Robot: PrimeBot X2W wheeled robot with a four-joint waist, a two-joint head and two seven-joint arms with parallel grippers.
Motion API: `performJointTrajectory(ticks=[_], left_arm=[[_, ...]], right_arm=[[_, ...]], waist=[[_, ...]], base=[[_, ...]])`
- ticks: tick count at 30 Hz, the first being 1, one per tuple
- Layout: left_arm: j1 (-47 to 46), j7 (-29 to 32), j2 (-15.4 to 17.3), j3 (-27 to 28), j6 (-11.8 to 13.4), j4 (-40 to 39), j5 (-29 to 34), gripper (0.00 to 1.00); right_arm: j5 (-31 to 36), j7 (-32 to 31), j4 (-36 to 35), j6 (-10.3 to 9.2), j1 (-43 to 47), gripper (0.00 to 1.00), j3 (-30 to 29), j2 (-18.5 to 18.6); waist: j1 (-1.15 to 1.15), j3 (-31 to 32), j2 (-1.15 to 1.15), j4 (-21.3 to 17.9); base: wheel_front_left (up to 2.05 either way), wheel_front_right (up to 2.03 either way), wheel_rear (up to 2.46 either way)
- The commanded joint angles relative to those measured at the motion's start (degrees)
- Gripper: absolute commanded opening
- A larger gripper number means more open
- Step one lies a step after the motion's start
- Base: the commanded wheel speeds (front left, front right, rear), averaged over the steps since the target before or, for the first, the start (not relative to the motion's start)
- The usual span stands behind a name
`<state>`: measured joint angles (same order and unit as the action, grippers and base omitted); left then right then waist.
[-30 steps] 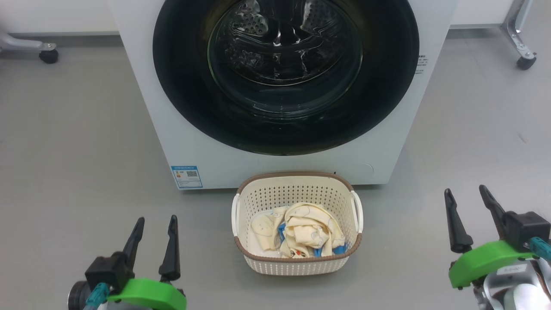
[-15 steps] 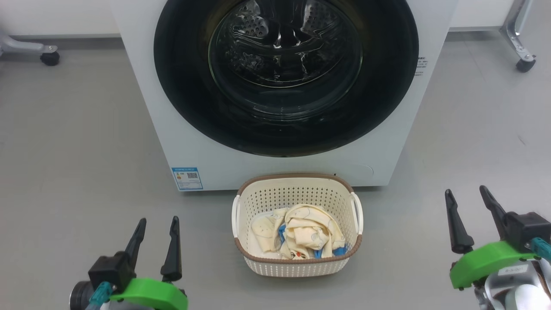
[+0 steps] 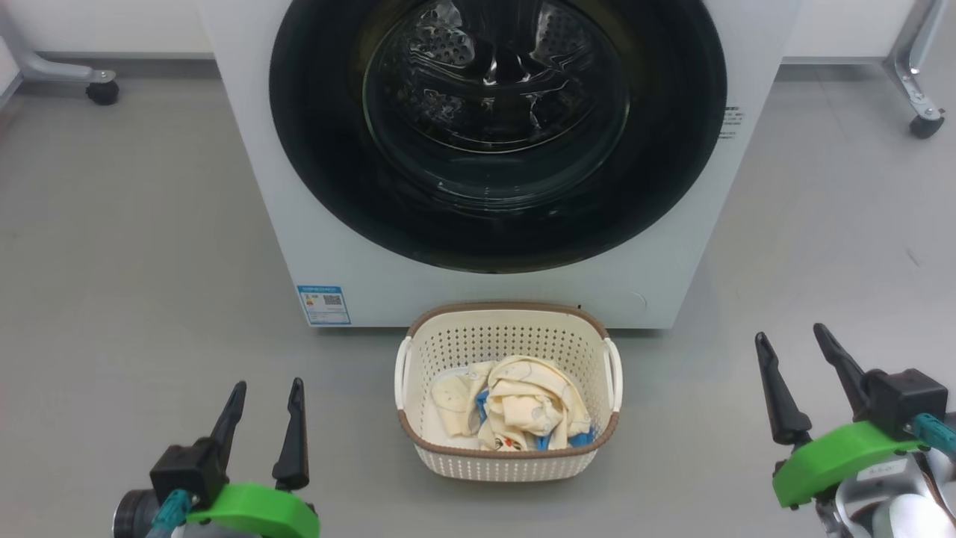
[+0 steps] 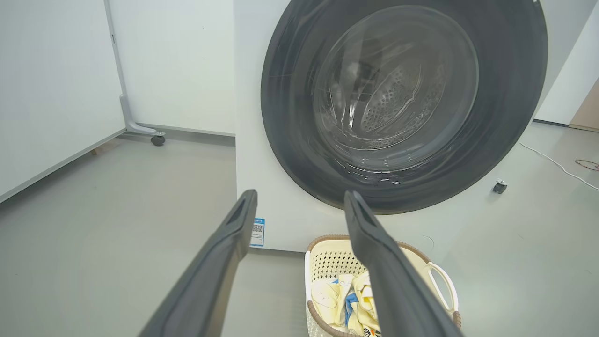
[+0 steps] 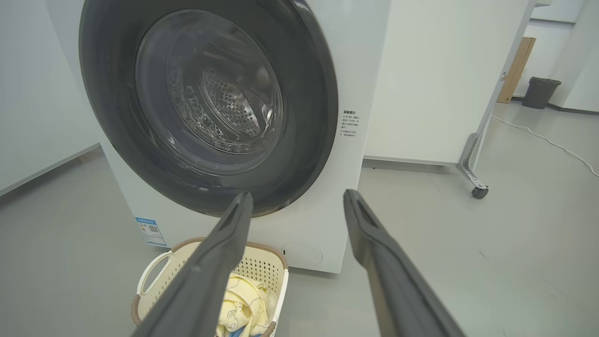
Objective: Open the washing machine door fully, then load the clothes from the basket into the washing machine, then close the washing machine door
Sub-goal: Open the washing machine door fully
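The white washing machine [image 3: 478,295] stands ahead with its round black-rimmed door [image 3: 321,157] shut flat against the front; the steel drum shows through the glass. On the floor just before it sits the cream basket [image 3: 508,463], holding the cream-yellow and blue clothes [image 3: 523,407]. My left gripper [image 3: 267,386] is open at the lower left of the head view, well left of the basket. Open too, my right gripper [image 3: 790,332] hangs at the lower right, off the basket's right side. Nothing lies between either pair of fingers. The left wrist view shows the door [image 4: 290,117] and the basket [image 4: 440,276] ahead.
Grey floor surrounds the machine. Wheeled metal frame legs stand at the back left [image 3: 101,90] and back right [image 3: 925,123]. White panels flank the machine [image 5: 430,84]. A dark bin [image 5: 540,92] and a white cable [image 5: 543,138] lie far off to the right.
The head view has turned a little, so the basket sits slightly more to the left and the frame legs at the back more to the right. Both grippers stay open and the door stays shut.
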<state>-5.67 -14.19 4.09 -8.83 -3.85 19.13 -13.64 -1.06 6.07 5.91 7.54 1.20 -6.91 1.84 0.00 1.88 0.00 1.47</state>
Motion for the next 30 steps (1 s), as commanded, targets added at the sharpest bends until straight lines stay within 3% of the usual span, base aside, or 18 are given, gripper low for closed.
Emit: performJointTrajectory(ticks=[1, 21, 30], left_arm=[[-3.37, -0.81, 0.53, 1.58, 0.48, -1.51, 0.07, 1.0], [-3.51, -0.48, 0.89, 0.64, 0.78, -1.94, -0.8, 1.0], [-3.3, -0.47, 1.33, -0.4, 0.18, -3.71, -1.25, 1.0]], right_arm=[[-0.44, 0.45, -2.01, -0.05, -1.55, 1.0, 0.93, 1.05], [-1.04, 0.59, -2.06, -0.05, -1.63, 1.0, 0.36, 1.04], [-1.01, 0.69, -2.07, -0.05, -1.67, 1.0, 0.1, 1.04]], waist=[[0.0, -0.05, 0.0, -0.04], [0.0, -0.58, 0.0, -0.66], [0.0, -0.95, 0.0, -0.83]], base=[[1.23, 1.23, -2.46], [1.22, 1.22, -2.45], [0.71, 0.71, -1.43]])
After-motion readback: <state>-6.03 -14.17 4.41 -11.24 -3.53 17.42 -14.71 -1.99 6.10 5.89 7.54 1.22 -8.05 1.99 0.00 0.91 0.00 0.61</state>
